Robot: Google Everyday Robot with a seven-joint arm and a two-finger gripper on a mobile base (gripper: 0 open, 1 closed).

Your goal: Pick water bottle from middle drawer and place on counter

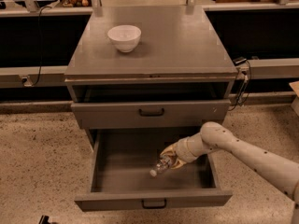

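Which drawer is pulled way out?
The lower drawer, with the bottle and the end effector inside it. The drawer above is pushed much farther in.

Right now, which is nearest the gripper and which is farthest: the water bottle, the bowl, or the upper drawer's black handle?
1. The water bottle, right at the gripper, inside the open middle drawer.
2. The black handle, on the upper drawer, just above.
3. The bowl, far back on the counter, left side.

My arm (252,155) is smooth cream-white with a rounded joint; my tan gripper (169,161) sits around six o'clock.
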